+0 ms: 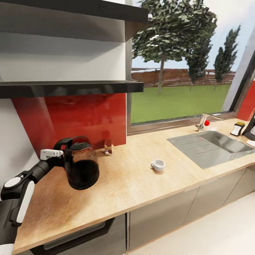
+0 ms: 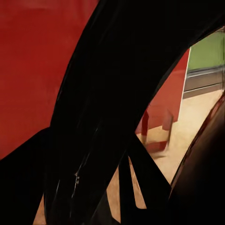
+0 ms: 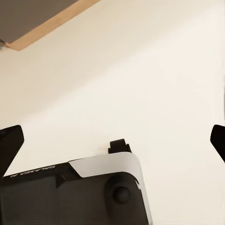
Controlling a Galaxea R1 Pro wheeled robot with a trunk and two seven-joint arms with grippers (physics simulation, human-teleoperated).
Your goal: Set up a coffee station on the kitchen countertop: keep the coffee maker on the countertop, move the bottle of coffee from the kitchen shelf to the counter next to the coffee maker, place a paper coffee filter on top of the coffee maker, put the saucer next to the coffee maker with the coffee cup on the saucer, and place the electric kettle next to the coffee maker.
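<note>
Setting: kitchen, wooden countertop [image 1: 134, 177] under a red backsplash [image 1: 71, 117], dark shelves above, window onto a lawn.
Left gripper [image 1: 58, 154]: mine, at the handle of the electric kettle [image 1: 81, 164]. It appears closed around the handle; in the left wrist view the dark handle arch [image 2: 112, 93] crosses right in front of the camera.
Right gripper [image 3: 112, 145]: fingertips wide apart at the frame edges, nothing between them, pale floor beyond.
Electric kettle: glass body, dark inside, carried at the left end of the counter; I cannot tell whether its base touches the wood.
Handling, kettle: I judge it heavy and rigid, glass fragile and slick; the handle is the right place to hold. Expect it to swing or tilt if moved fast.
Coffee cup [image 1: 158, 165]: small, white, upright mid-counter, well apart from the kettle.
Handling, cup: light, brittle; take by the rim or handle.
Small object [image 1: 108, 147]: by the backsplash, beyond the kettle; identity unclear.
Sink [image 1: 212, 145]: right of the cup, tap [image 1: 203, 122] behind it.
Far right: dark appliance [image 1: 250, 127] at the frame edge, possibly the coffee maker.
</note>
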